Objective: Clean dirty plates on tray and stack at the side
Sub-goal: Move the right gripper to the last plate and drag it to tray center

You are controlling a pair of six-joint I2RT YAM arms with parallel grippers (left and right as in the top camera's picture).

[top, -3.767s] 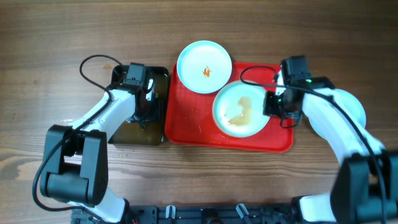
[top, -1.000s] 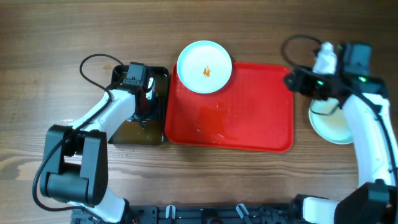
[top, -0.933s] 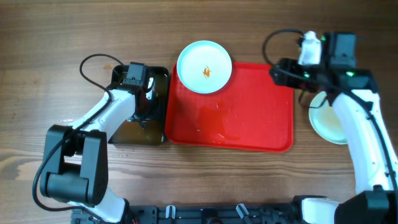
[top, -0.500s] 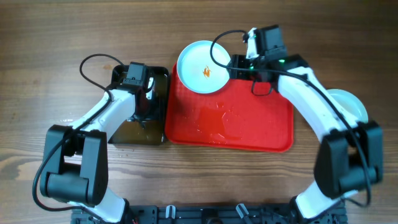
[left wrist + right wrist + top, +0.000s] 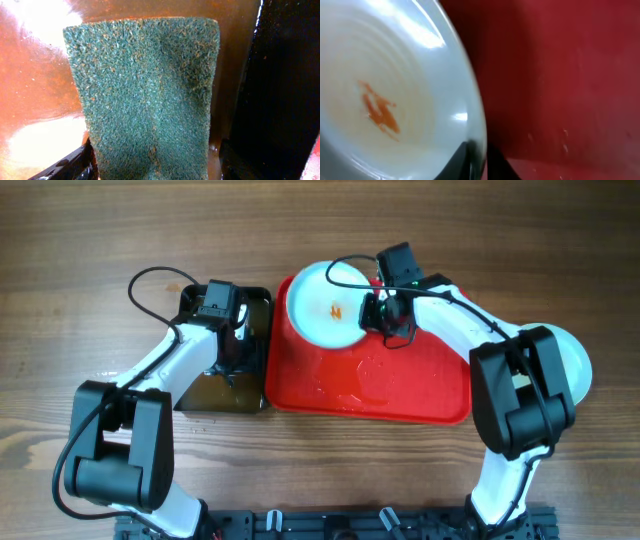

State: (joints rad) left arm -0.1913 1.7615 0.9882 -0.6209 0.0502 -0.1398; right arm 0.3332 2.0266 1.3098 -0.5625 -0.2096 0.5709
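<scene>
The worktop [image 5: 450, 470] is brown wood, with a red tray [image 5: 420, 395] in the middle. A dirty plate [image 5: 320, 305] sits at the tray's far left corner, and the right fingers [image 5: 501, 167] pinch its rim. Another plate [image 5: 578, 365] lies right of the tray, half behind the arm. The left fingers [image 5: 65, 167] are open around a green sponge [image 5: 145, 95] in a black tub [image 5: 215, 395].

Worktop and its load

We see a brown wood-grain worktop [image 5: 90, 230] carrying the red tray [image 5: 420, 380] at its middle. A black tub [image 5: 250, 395] of brownish water sits just beside the tray's left edge. Off the tray's right side lies a pale plate [image 5: 578, 365], only its right edge showing; we cannot tell if others lie under it.
</scene>
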